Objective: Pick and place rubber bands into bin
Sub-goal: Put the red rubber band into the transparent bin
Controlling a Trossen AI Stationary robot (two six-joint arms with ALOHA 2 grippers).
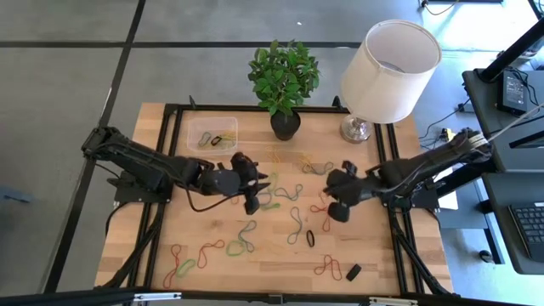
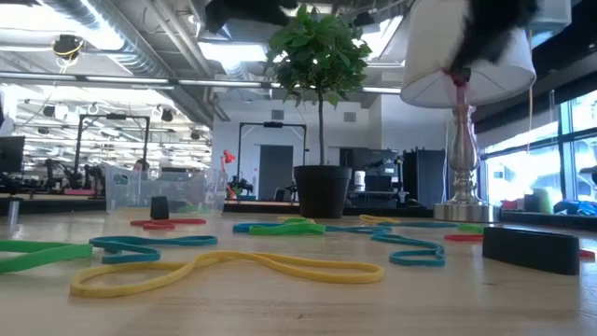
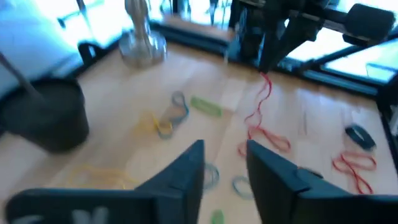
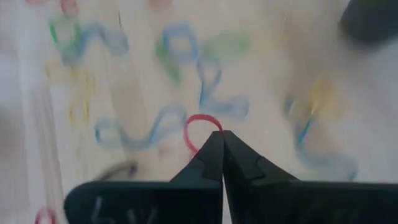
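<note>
Several rubber bands [image 1: 293,223] in red, green, blue and yellow lie loose on the wooden table. The clear bin [image 1: 212,136] stands at the far left with a few bands in it. My right gripper [image 4: 222,134], raised over the table's right half [image 1: 327,199], is shut on a red rubber band [image 3: 263,93]. My left gripper [image 3: 224,163] hovers over the table's middle [image 1: 262,191], open, with nothing between its fingers. My right gripper pinches the red band's upper loop [image 4: 200,127] between its two fingertips, slanting down from the table's right side. The band hangs below the fingers as a thin strand [image 3: 266,87]. Its lower end [image 3: 268,138] is well above the table.
A black plant pot [image 1: 286,124] with a green plant and a white-shaded lamp [image 1: 389,61] stand at the far edge. A small black block [image 1: 353,272] lies near the front right. More bands lie at the near left [image 1: 183,268].
</note>
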